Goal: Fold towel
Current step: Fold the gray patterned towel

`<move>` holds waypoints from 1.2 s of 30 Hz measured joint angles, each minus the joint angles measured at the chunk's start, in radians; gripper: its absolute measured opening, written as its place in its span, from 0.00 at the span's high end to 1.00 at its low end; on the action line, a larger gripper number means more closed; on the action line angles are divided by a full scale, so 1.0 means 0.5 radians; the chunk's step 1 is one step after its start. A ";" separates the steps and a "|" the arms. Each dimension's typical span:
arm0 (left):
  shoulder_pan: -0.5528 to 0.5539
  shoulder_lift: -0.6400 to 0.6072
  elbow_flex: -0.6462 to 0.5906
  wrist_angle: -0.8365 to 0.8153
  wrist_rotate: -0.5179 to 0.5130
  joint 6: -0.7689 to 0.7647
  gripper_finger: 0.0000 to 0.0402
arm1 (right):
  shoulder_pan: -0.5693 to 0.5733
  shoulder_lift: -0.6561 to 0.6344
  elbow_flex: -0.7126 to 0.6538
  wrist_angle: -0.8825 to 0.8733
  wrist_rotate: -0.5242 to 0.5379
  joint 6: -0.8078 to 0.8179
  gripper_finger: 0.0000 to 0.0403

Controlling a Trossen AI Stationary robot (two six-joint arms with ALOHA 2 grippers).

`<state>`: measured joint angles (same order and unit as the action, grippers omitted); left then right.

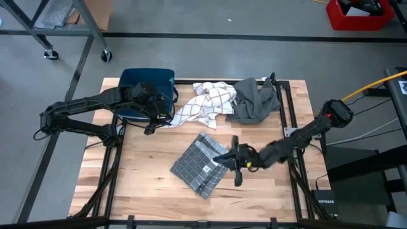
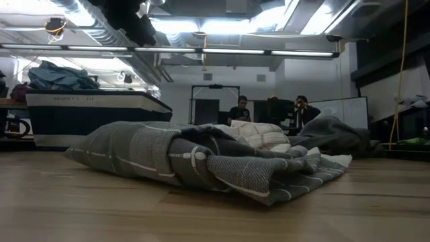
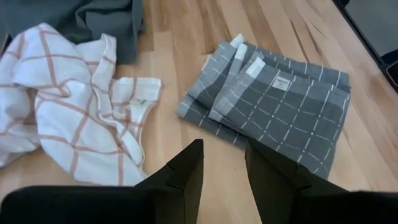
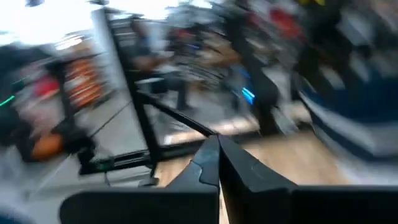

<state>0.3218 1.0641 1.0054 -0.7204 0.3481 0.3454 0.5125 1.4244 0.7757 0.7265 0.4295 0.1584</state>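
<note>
A grey checked towel (image 1: 200, 165) (image 3: 273, 106) (image 2: 201, 161) lies folded flat in several layers near the middle of the wooden table. My right gripper (image 1: 230, 159) (image 4: 217, 158) hovers at the towel's right edge, pointing level, shut with nothing between its fingers. My left gripper (image 1: 151, 127) (image 3: 224, 177) hangs open above the table's far left part, slanting down toward the towel and apart from it.
A crumpled white towel with red-brown checks (image 1: 206, 103) (image 3: 74, 106) and a dark grey cloth (image 1: 255, 98) lie at the table's far side. A dark blue bin (image 1: 147, 89) stands at the far left. Black frame rails (image 1: 289, 127) edge the table. People stand far behind.
</note>
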 joint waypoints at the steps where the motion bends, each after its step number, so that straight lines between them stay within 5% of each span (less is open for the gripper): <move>1: 0.000 0.000 0.000 -0.014 0.000 0.004 0.72 | -0.048 0.000 0.000 0.017 -0.128 -0.127 0.98; 5: 0.002 0.000 0.000 -0.084 0.000 0.063 0.72 | -0.194 0.000 0.000 -0.301 -0.252 -0.133 0.94; 10: 0.002 0.000 0.000 -0.124 0.010 0.127 0.72 | -0.332 0.001 -0.004 -0.978 -0.246 0.483 0.92; 17: -0.016 0.007 0.000 -0.115 0.110 0.179 0.72 | -0.454 0.001 -0.002 -1.137 -0.196 1.398 0.92; 36: -0.113 0.105 0.000 -0.350 0.113 0.743 0.72 | -0.477 0.001 -0.002 -0.902 -0.218 1.194 0.92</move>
<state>0.2653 1.1164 1.0054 -0.8955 0.4046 0.7169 0.2741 1.4246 0.7750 0.2757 0.3206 0.7553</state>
